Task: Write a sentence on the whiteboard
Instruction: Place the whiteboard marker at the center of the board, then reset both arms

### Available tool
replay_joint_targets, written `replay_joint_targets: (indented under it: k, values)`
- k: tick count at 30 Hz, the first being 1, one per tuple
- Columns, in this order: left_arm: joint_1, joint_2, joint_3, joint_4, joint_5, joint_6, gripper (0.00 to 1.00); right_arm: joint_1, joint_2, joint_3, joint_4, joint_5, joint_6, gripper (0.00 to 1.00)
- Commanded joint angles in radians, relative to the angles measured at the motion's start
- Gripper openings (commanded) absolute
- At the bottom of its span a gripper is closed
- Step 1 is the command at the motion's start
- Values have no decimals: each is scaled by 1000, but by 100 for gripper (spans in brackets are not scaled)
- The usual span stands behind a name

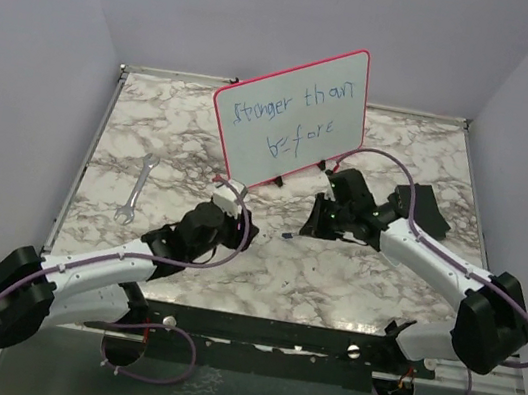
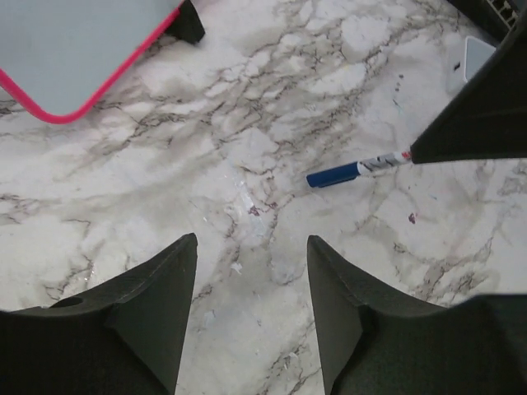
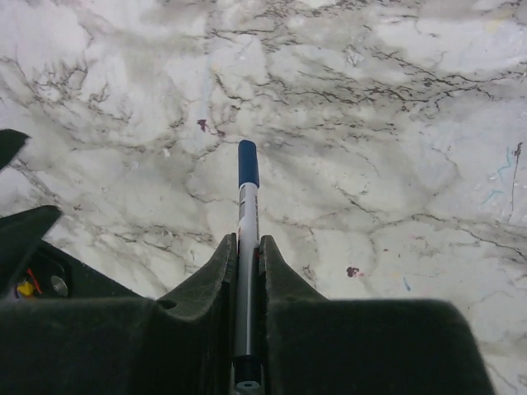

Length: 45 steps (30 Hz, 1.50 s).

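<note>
The right gripper [image 3: 245,247] is clenched on the marker [image 3: 246,206], whose blue cap [image 3: 248,163] sits on the far end, low over the table [image 1: 400,170]; the left gripper [image 2: 251,243] hangs released, with nothing between its jaws, just short of that cap. Beyond both, the whiteboard [image 1: 250,160] stands tilted on its feet at the back of the table, and the sentence [image 1: 295,122] reads "Stronger than before", so the writing looks finished. The right arm sits close to the board's base, and a careless swing could knock it over or smear the ink; a marker let go on marble may roll. Only the top view shows the lettering and a wrench [image 1: 137,188] to the left; the left wrist view alone shows the empty gap; the right wrist view alone shows the clamp.
</note>
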Motion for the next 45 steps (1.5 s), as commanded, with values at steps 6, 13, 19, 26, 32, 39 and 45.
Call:
replay_joint_targets:
  k: [6,13,19,26,32,39,45]
  values:
    - [169,-26,100,-120,96,-76,81,-156,46,-214,480,-296,-29,43]
    - [323,-61,154,-203,139,-92,99,-212,22,-226,443,-86,-22,70]
    - [515,-104,264,-335,103,-54,99,-236,-146,-227,369,228,-20,81]
    - [808,-74,429,-420,128,76,99,-250,-466,-286,436,565,-195,85]
    - [810,-140,472,-399,-144,154,99,-251,-648,-367,540,739,-384,85]
    - [810,-256,358,-324,-182,177,99,-250,-753,-438,635,717,-448,85]
    - [810,-260,361,-324,-177,189,99,-249,-732,-418,614,719,-447,85]
